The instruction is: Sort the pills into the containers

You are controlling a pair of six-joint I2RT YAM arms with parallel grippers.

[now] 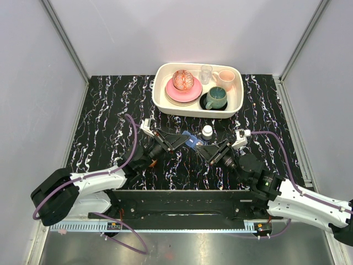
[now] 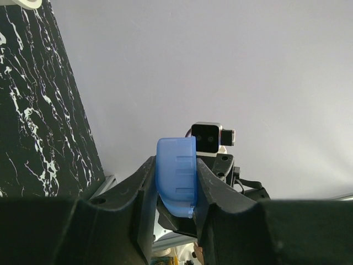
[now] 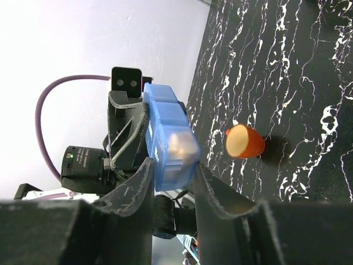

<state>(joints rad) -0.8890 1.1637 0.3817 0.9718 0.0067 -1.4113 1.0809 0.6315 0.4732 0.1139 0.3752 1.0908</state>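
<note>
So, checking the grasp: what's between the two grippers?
The blue pill box, bridging them in the top view. Each wrist view shows it between that arm's fingers: left gripper and right gripper both hold it.

A black table veined with white marbling fills the floor of the enclosure. Plain pale grey walls close it in on three sides, joined at the back corners by aluminium posts. A brushed metal strip runs along the near edge. The light is soft and even.
</note>
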